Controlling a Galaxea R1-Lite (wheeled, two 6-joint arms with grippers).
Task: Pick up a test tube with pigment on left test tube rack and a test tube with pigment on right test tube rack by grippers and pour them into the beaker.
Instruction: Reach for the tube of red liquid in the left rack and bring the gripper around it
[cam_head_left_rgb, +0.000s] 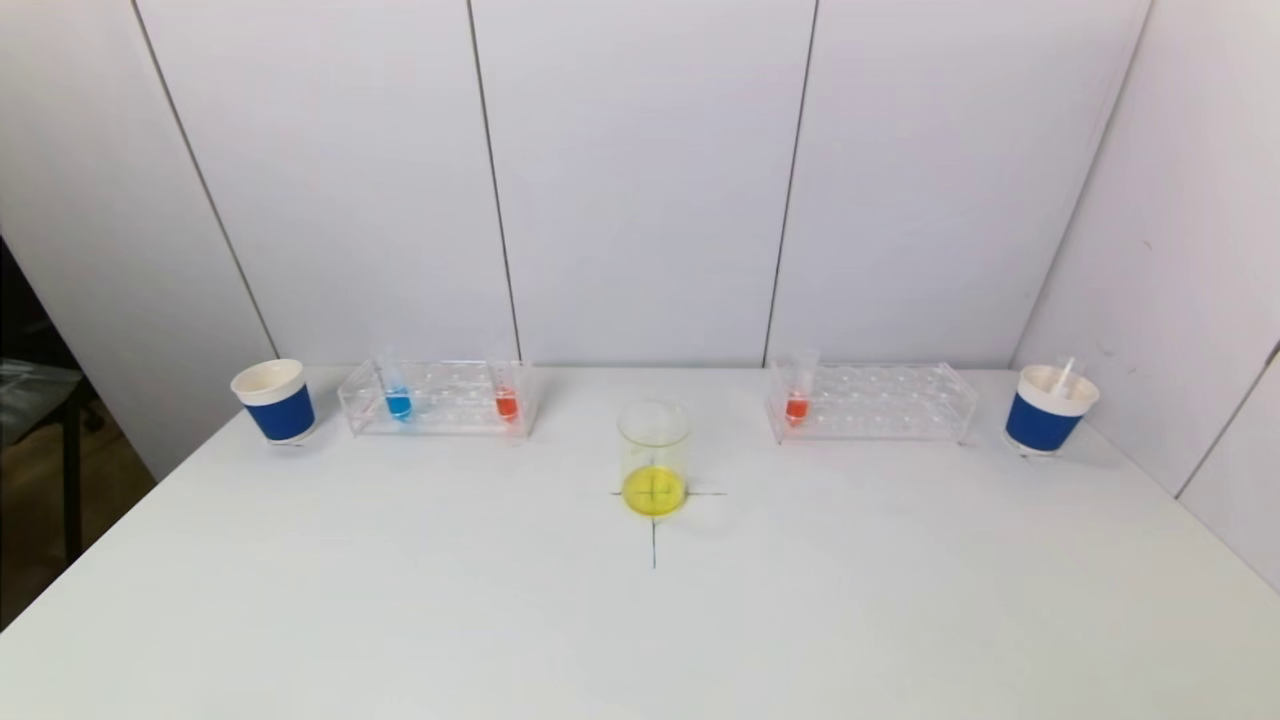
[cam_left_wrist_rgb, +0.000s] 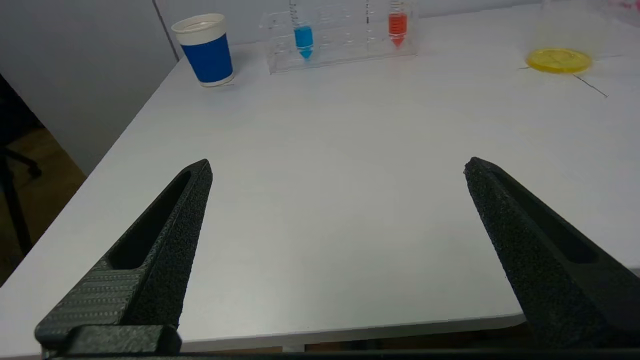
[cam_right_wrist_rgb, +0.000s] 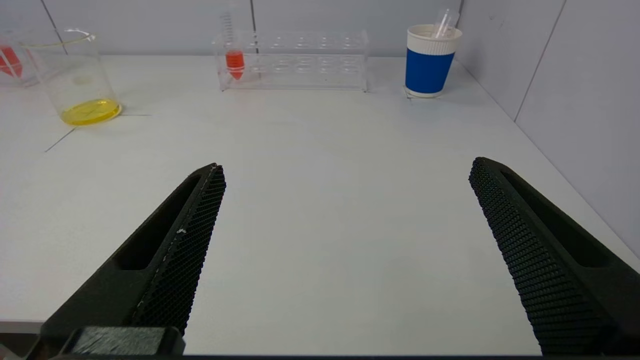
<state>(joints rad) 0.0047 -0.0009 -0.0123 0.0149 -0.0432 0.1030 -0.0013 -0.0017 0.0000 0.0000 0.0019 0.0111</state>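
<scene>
The clear left rack (cam_head_left_rgb: 440, 398) (cam_left_wrist_rgb: 340, 45) holds a tube of blue pigment (cam_head_left_rgb: 398, 402) (cam_left_wrist_rgb: 303, 40) and a tube of red pigment (cam_head_left_rgb: 506, 401) (cam_left_wrist_rgb: 397, 27). One red-pigment tube (cam_head_left_rgb: 796, 405) (cam_right_wrist_rgb: 234, 62) stands at the near-centre end of the right rack (cam_head_left_rgb: 870, 402) (cam_right_wrist_rgb: 300, 62). Between the racks is the glass beaker (cam_head_left_rgb: 654, 460) (cam_left_wrist_rgb: 559, 45) (cam_right_wrist_rgb: 75, 75) with yellow liquid at its bottom. My left gripper (cam_left_wrist_rgb: 337, 167) hangs open over the table's near left edge, holding nothing. My right gripper (cam_right_wrist_rgb: 347, 167) is open and bare over the near right of the table. Neither arm shows in the head view.
A blue-and-white paper cup (cam_head_left_rgb: 275, 400) (cam_left_wrist_rgb: 205, 50) stands left of the left rack. A matching cup (cam_head_left_rgb: 1048, 408) (cam_right_wrist_rgb: 430, 60) with a clear tube in it stands right of the right rack, close to the side wall (cam_head_left_rgb: 1180, 250). A black cross (cam_head_left_rgb: 655, 520) marks the beaker's spot.
</scene>
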